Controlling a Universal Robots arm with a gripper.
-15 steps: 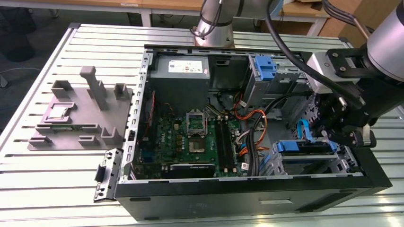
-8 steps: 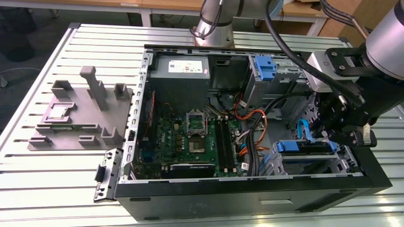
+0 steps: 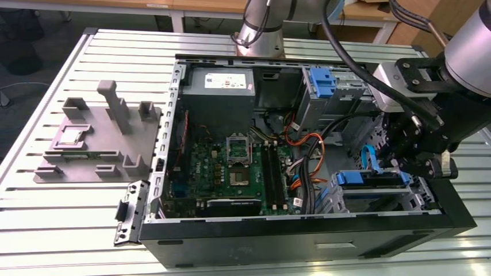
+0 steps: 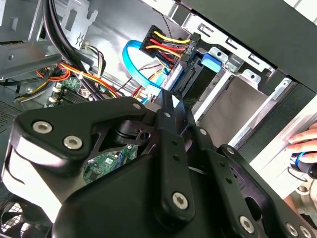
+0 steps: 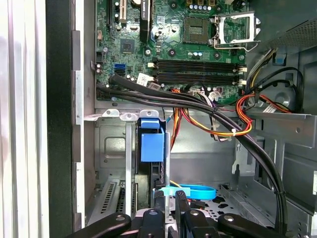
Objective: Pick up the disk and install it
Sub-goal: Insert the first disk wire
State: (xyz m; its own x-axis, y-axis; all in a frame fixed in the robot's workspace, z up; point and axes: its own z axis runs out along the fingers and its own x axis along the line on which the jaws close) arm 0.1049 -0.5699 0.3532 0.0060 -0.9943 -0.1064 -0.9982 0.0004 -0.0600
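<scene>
Gripper (image 3: 404,167): hovering inside the computer case (image 3: 307,244), fingers part open above the disk (image 3: 368,179).
Disk: sitting on edge in the drive bay (image 5: 111,163), blue carrier showing.

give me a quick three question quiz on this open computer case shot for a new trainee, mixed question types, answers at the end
1. True or false: the black gripper hangs over the grey moulded fixture block outside the case.
2. The blue-framed silver disk sits in the drive bay at the exterior view's: A) left, B) right, C) middle?
3. What colour is the flat looped cable beside the disk's connector in the second wrist view?

Key: 1 false, it is above the disk in its bay. 2 B. 3 blue.
</scene>
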